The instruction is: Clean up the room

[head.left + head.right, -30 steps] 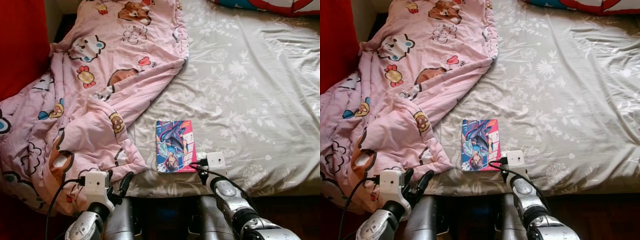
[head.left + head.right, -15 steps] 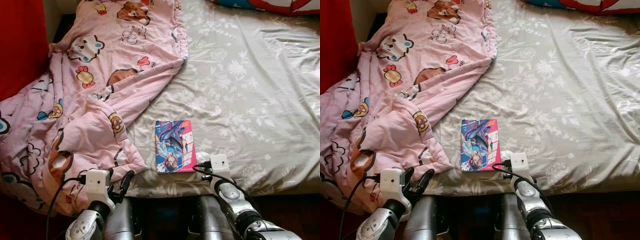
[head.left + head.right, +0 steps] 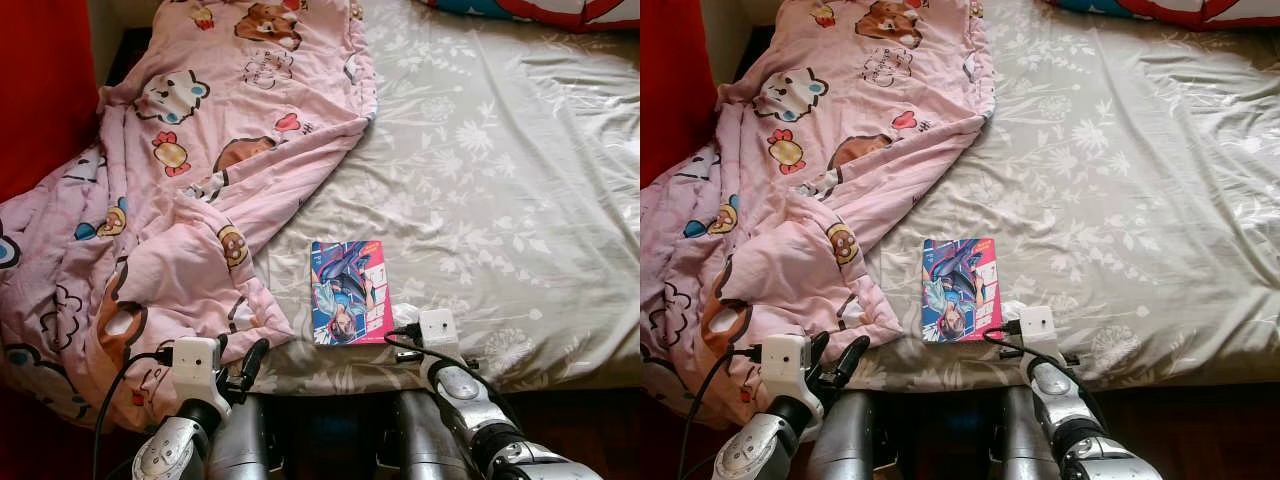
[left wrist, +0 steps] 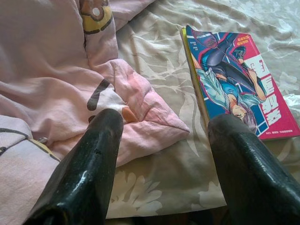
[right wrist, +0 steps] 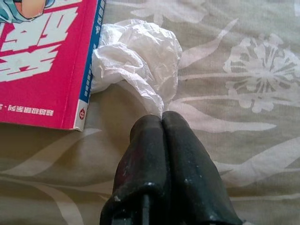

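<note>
A crumpled white wrapper [image 5: 136,56] lies on the bed next to the lower right corner of a comic book [image 3: 349,291] with a pink and blue cover. My right gripper [image 5: 161,119] is shut, its tips pinching the wrapper's edge; in the eye views its wrist [image 3: 437,327] sits at the bed's near edge, right of the book, with the wrapper [image 3: 405,313] just ahead. My left gripper [image 4: 166,121] is open and raised at the bed's edge, between a fold of the pink blanket [image 4: 70,84] and the comic book [image 4: 239,89].
The bed's grey floral sheet [image 3: 500,170] stretches to the right and far side. A pink cartoon blanket [image 3: 180,180] covers the left part and hangs over the edge. A red surface [image 3: 40,80] stands at the left. A colourful pillow [image 3: 560,10] lies at the far right.
My right wrist has drawn back slightly toward the bed's near edge. The book, the blanket and the left arm stay where they were.
</note>
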Controlling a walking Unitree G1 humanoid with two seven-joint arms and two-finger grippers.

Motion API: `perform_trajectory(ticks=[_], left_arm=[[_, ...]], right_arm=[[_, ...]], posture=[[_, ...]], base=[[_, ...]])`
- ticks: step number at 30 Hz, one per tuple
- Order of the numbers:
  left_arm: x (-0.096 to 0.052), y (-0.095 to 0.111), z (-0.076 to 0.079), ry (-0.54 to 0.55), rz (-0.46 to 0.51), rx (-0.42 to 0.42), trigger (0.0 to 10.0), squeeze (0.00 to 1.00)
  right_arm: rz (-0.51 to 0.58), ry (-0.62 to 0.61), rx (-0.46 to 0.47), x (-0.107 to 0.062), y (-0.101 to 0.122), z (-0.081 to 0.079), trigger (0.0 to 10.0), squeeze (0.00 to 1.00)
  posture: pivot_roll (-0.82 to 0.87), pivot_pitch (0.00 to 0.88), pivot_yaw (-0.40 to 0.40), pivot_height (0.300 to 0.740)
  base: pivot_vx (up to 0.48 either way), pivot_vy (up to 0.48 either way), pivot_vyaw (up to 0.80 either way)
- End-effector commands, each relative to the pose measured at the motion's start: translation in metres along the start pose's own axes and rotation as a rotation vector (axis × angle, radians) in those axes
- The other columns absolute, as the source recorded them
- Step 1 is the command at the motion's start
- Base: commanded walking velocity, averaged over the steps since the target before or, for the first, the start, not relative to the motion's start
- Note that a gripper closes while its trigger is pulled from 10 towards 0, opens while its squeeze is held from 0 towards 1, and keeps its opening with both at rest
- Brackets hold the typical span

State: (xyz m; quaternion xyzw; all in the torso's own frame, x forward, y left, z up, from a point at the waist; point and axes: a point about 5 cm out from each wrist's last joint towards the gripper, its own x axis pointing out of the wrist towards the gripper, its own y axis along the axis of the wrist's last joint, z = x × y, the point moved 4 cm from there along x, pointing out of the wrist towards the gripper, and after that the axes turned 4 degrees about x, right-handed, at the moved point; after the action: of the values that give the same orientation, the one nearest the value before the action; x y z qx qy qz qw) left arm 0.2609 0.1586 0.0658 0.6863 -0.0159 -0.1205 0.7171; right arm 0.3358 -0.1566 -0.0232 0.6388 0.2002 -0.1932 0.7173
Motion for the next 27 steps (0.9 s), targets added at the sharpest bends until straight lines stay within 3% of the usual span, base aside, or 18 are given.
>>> perform_trajectory(ticks=[1,5,7,12,24,27], left_arm=[[-0.005,-0.008,-0.003,0.011,-0.035,0.007,10.0,0.0],[-0.002,-0.008,-0.003,0.012,-0.035,0.007,10.0,0.0],[0.001,-0.008,-0.005,0.016,-0.032,0.007,10.0,0.0],[0.004,-0.012,-0.007,0.023,-0.038,0.011,10.0,0.0],[0.033,-0.008,-0.007,0.023,-0.005,0.014,10.0,0.0],[0.04,-0.007,-0.009,0.029,0.004,0.018,10.0,0.0]], right_arm=[[-0.043,0.005,0.003,-0.003,-0.017,-0.003,0.0,0.0],[-0.011,-0.009,0.015,-0.003,-0.01,-0.001,0.0,0.0],[0.069,-0.045,0.056,-0.001,0.007,0.005,0.0,0.0],[0.151,-0.064,0.092,-0.001,0.022,0.009,0.0,0.0],[0.425,-0.103,0.197,-0.019,0.05,0.019,0.0,0.0],[0.514,-0.076,0.119,-0.026,0.066,0.009,0.0,0.0]], posture=[[0.04,0.319,0.015,0.631],[0.04,0.311,0.012,0.631],[0.03,0.3,0.009,0.631],[0.02,0.287,0.007,0.631],[-0.03,0.19,-0.008,0.631],[-0.05,0.167,-0.013,0.631]], base=[[0.0,0.0,0.0],[0.0,0.0,0.0],[0.0,0.0,0.0],[0.0,0.0,0.0],[0.0,0.0,0.0],[0.0,0.0,0.0]])
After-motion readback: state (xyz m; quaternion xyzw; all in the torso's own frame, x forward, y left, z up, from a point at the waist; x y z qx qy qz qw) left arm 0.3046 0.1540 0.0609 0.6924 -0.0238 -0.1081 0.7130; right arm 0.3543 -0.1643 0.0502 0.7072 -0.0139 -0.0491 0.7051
